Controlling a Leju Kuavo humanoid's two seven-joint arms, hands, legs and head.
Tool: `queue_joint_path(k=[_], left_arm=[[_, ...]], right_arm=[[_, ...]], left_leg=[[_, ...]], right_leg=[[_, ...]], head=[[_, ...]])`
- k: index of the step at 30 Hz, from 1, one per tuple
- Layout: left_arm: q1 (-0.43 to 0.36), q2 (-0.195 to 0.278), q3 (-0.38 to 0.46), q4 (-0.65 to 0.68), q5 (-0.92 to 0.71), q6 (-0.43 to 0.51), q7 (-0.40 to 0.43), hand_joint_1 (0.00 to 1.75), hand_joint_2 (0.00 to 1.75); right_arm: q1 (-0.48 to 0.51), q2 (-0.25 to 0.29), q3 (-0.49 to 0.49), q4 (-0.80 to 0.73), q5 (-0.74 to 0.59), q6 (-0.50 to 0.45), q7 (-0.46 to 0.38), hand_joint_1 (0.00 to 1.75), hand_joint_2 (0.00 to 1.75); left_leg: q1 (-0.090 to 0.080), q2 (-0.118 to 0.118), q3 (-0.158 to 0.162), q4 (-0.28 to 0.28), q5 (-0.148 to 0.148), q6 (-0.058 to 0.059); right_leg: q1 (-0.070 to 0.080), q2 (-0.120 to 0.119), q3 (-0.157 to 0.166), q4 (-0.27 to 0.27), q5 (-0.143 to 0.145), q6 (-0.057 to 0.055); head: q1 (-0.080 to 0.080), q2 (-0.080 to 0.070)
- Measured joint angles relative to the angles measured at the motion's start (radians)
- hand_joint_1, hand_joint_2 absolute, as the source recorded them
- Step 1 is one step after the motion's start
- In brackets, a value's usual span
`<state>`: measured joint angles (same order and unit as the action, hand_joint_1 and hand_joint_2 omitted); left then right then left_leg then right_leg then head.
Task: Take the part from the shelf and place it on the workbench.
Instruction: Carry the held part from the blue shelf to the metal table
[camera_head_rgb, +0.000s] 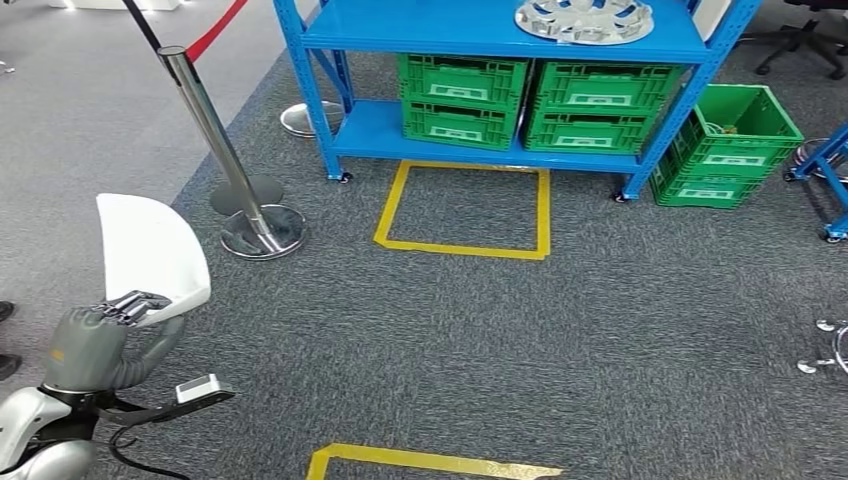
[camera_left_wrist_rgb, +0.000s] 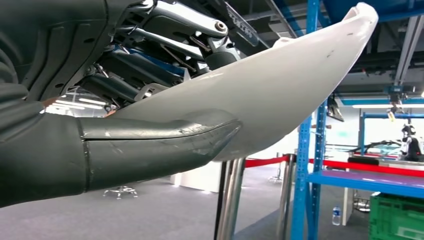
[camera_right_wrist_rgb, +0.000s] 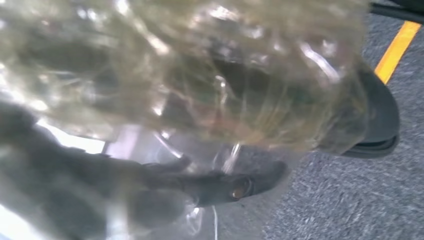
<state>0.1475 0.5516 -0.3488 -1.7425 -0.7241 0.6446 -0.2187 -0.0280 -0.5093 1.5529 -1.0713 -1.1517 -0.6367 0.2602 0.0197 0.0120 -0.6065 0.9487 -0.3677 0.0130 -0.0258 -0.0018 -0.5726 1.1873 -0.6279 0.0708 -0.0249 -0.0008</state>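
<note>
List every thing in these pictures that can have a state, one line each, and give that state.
white part: held up off the floor by the left hand.
left hand: gripping the part's lower edge.
green crates: stacked on the blue shelf's lower level.
loose green crate: on the floor, open-topped.
right hand: blurred, state unclear.

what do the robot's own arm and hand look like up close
The left arm is silver with rounded shells and a black cable looping at the wrist. The left hand has a grey cover, a thick grey thumb with scuffed surface, and darker fingers with metal linkages. In the right wrist view the right hand is blurred behind crinkled clear plastic.
</note>
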Motion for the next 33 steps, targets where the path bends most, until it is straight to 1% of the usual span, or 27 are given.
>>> queue_joint_path(k=[1, 2, 3, 4, 7, 8, 9, 10, 12, 13, 14, 15, 17, 18, 19, 20, 22, 23, 24, 25, 27, 28, 29, 30, 31, 32, 33], left_arm=[[0.000, -0.001, 0.000, 0.000, 0.000, 0.000, 0.001, 1.75, 1.75], [-0.001, 0.000, 0.000, 0.000, 0.000, 0.000, 0.001, 1.75, 1.75], [-0.001, 0.000, 0.000, 0.000, -0.001, 0.001, 0.002, 1.75, 1.75], [-0.001, 0.002, 0.001, 0.000, -0.001, 0.001, 0.003, 1.75, 1.75], [0.000, 0.005, 0.002, 0.000, -0.001, 0.002, 0.005, 1.75, 1.75], [0.001, 0.005, 0.002, 0.000, -0.001, 0.002, 0.005, 1.75, 1.75], [0.002, 0.005, 0.002, 0.000, -0.001, 0.002, 0.005, 1.75, 1.75], [0.003, 0.005, 0.001, 0.001, -0.001, 0.002, 0.005, 1.75, 1.75], [0.003, 0.005, 0.002, 0.001, -0.001, 0.002, 0.005, 1.75, 1.75], [0.004, 0.005, 0.001, 0.001, -0.001, 0.002, 0.005, 1.75, 1.75], [0.004, 0.005, 0.001, 0.001, -0.001, 0.002, 0.005, 1.75, 1.75], [0.004, 0.005, 0.001, 0.001, -0.001, 0.002, 0.006, 1.75, 1.75], [0.002, 0.006, 0.002, 0.000, -0.001, 0.002, 0.006, 1.75, 1.75], [0.001, 0.006, 0.002, 0.000, -0.001, 0.002, 0.007, 1.75, 1.75], [-0.001, 0.006, 0.003, 0.000, -0.001, 0.002, 0.007, 1.75, 1.75], [-0.003, 0.007, 0.004, -0.001, -0.001, 0.002, 0.007, 1.75, 1.75], [-0.003, 0.007, 0.004, -0.001, -0.001, 0.002, 0.007, 1.75, 1.75], [-0.003, 0.007, 0.003, -0.001, -0.001, 0.002, 0.008, 1.75, 1.75], [-0.003, 0.007, 0.003, -0.001, -0.001, 0.002, 0.008, 1.75, 1.75], [-0.002, 0.006, 0.003, -0.001, -0.001, 0.002, 0.008, 1.75, 1.75], [0.001, 0.004, 0.003, -0.001, -0.001, 0.002, 0.009, 1.75, 1.75], [0.003, 0.003, 0.002, -0.001, -0.001, 0.002, 0.010, 1.75, 1.75], [0.004, 0.003, 0.001, -0.001, -0.001, 0.002, 0.010, 1.75, 1.75], [0.005, 0.002, 0.000, -0.001, -0.001, 0.002, 0.010, 1.75, 1.75], [0.005, 0.001, 0.000, -0.001, -0.001, 0.002, 0.010, 1.75, 1.75], [0.006, 0.001, 0.000, -0.001, -0.001, 0.002, 0.010, 1.75, 1.75], [0.006, 0.001, 0.000, -0.001, -0.001, 0.002, 0.010, 1.75, 1.75]], right_arm=[[0.000, 0.000, 0.000, 0.001, 0.002, 0.001, 0.000, 0.00, 0.00], [-0.002, 0.002, 0.000, 0.001, 0.003, 0.002, 0.000, 0.00, 0.00], [-0.003, 0.003, 0.000, 0.002, 0.005, 0.003, 0.000, 0.00, 0.00], [-0.003, 0.004, 0.000, 0.003, 0.006, 0.005, 0.000, 0.00, 0.00], [-0.003, 0.005, 0.000, 0.005, 0.006, 0.009, 0.000, 0.00, 0.00], [-0.004, 0.005, 0.000, 0.005, 0.006, 0.010, 0.000, 0.00, 0.00], [-0.004, 0.005, 0.000, 0.005, 0.006, 0.010, 0.000, 0.00, 0.00], [-0.005, 0.005, 0.000, 0.005, 0.006, 0.010, 0.000, 0.00, 0.00], [-0.005, 0.005, 0.000, 0.006, 0.006, 0.010, 0.000, 0.00, 0.00], [-0.005, 0.005, 0.000, 0.006, 0.006, 0.010, 0.000, 0.00, 0.00], [-0.004, 0.005, 0.000, 0.007, 0.006, 0.010, 0.000, 0.00, 0.00], [-0.004, 0.005, 0.000, 0.007, 0.006, 0.010, 0.000, 0.00, 0.00], [-0.005, 0.005, 0.000, 0.008, 0.006, 0.010, 0.000, 0.00, 0.00], [-0.005, 0.005, 0.000, 0.008, 0.006, 0.010, 0.000, 0.00, 0.00], [-0.005, 0.005, 0.000, 0.008, 0.006, 0.010, 0.000, 0.00, 0.00], [-0.005, 0.006, 0.001, 0.008, 0.006, 0.010, 0.001, 0.00, 0.00], [-0.004, 0.006, 0.001, 0.009, 0.006, 0.010, 0.001, 0.00, 0.00], [-0.003, 0.005, 0.001, 0.009, 0.006, 0.010, 0.000, 0.00, 0.00], [-0.003, 0.005, 0.001, 0.009, 0.006, 0.009, -0.001, 0.00, 0.00], [-0.003, 0.005, 0.001, 0.009, 0.006, 0.009, -0.002, 0.00, 0.00], [-0.002, 0.005, 0.001, 0.009, 0.006, 0.008, -0.003, 0.00, 0.00], [-0.002, 0.004, 0.001, 0.009, 0.006, 0.008, -0.002, 0.00, 0.00], [-0.002, 0.004, 0.001, 0.009, 0.006, 0.008, -0.002, 0.00, 0.00], [-0.001, 0.004, 0.001, 0.009, 0.006, 0.008, -0.002, 0.00, 0.00], [-0.001, 0.004, 0.001, 0.009, 0.006, 0.008, -0.002, 0.00, 0.00], [-0.001, 0.004, 0.001, 0.009, 0.006, 0.008, -0.002, 0.00, 0.00], [-0.002, 0.004, 0.001, 0.009, 0.006, 0.008, -0.002, 0.00, 0.00]], left_leg=[[0.006, 0.000, -0.010, 0.010, 0.003, -0.008], [0.010, -0.002, -0.020, 0.021, 0.006, -0.018], [0.011, -0.003, -0.030, 0.035, 0.008, -0.027], [0.011, -0.005, -0.036, 0.044, 0.012, -0.036], [0.012, -0.009, -0.045, 0.048, 0.028, -0.048], [0.014, -0.009, -0.051, 0.058, 0.014, -0.050], [0.015, -0.009, -0.064, 0.088, -0.019, -0.051], [0.015, -0.009, -0.082, 0.142, -0.069, -0.051], [0.012, -0.009, -0.118, 0.289, -0.178, -0.047], [0.010, -0.009, -0.121, 0.343, -0.211, -0.043], [0.007, -0.009, -0.107, 0.361, -0.226, -0.036], [0.003, -0.009, -0.071, 0.335, -0.223, -0.027], [-0.011, -0.009, 0.046, 0.190, -0.200, 0.001], [-0.018, -0.007, 0.095, 0.119, -0.191, 0.011], [-0.025, -0.005, 0.126, 0.070, -0.186, 0.017], [-0.031, -0.004, 0.137, 0.047, -0.183, 0.018], [-0.036, -0.002, 0.127, 0.039, -0.165, 0.018], [-0.036, -0.001, 0.121, 0.034, -0.154, 0.021], [-0.035, 0.000, 0.112, 0.029, -0.141, 0.026], [-0.032, 0.001, 0.102, 0.025, -0.127, 0.029], [-0.033, 0.002, 0.078, 0.025, -0.106, 0.032], [-0.033, 0.002, 0.065, 0.025, -0.096, 0.031], [-0.033, 0.003, 0.053, 0.026, -0.087, 0.029], [-0.032, 0.003, 0.041, 0.027, -0.077, 0.027], [-0.032, 0.003, 0.030, 0.029, -0.070, 0.024], [-0.031, 0.004, 0.022, 0.031, -0.064, 0.020], [-0.032, 0.004, 0.016, 0.035, -0.059, 0.016]], right_leg=[[-0.008, 0.000, 0.036, -0.066, 0.032, 0.011], [-0.013, 0.004, 0.067, -0.127, 0.051, 0.020], [-0.016, 0.010, 0.086, -0.170, 0.066, 0.020], [-0.018, 0.014, 0.090, -0.187, 0.071, 0.012], [-0.014, 0.015, 0.066, -0.167, 0.083, -0.027], [-0.012, 0.013, 0.057, -0.164, 0.090, -0.038], [-0.009, 0.010, 0.047, -0.163, 0.100, -0.049], [-0.006, 0.008, 0.036, -0.163, 0.111, -0.058], [0.004, 0.005, 0.009, -0.162, 0.137, -0.068], [0.010, 0.004, -0.007, -0.162, 0.150, -0.071], [0.016, 0.004, -0.023, -0.162, 0.162, -0.073], [0.022, 0.004, -0.038, -0.162, 0.174, -0.074], [0.030, 0.004, -0.062, -0.162, 0.196, -0.075], [0.033, 0.004, -0.071, -0.163, 0.207, -0.074], [0.034, 0.004, -0.076, -0.165, 0.217, -0.071], [0.032, 0.002, -0.080, -0.167, 0.225, -0.066], [0.026, 0.000, -0.084, -0.172, 0.239, -0.053], [0.024, 0.000, -0.090, -0.169, 0.234, -0.048], [0.023, 0.001, -0.099, -0.153, 0.210, -0.043], [0.022, 0.001, -0.112, -0.119, 0.169, -0.039], [0.021, 0.002, -0.143, -0.002, 0.070, -0.034], [0.021, 0.002, -0.152, 0.058, 0.043, -0.031], [0.021, 0.002, -0.151, 0.096, 0.040, -0.028], [0.021, 0.002, -0.131, 0.099, 0.056, -0.027], [0.020, 0.001, -0.090, 0.059, 0.081, -0.026], [0.019, 0.000, -0.032, -0.014, 0.097, -0.025], [0.020, -0.001, 0.028, -0.095, 0.100, -0.026]], head=[[0.000, 0.000], [0.002, 0.000], [0.002, 0.000], [0.001, 0.000], [-0.007, 0.000], [-0.009, 0.000], [-0.011, 0.000], [-0.014, 0.000], [-0.017, 0.000], [-0.018, 0.000], [-0.018, 0.000], [-0.018, 0.000], [-0.017, 0.000], [-0.017, 0.000], [-0.017, 0.000], [-0.017, 0.000], [-0.017, 0.000], [-0.017, 0.000], [-0.016, 0.000], [-0.013, 0.000], [-0.008, 0.000], [-0.007, 0.000], [-0.007, 0.000], [-0.007, 0.000], [-0.007, 0.000], [-0.007, 0.000], [-0.006, 0.000]])
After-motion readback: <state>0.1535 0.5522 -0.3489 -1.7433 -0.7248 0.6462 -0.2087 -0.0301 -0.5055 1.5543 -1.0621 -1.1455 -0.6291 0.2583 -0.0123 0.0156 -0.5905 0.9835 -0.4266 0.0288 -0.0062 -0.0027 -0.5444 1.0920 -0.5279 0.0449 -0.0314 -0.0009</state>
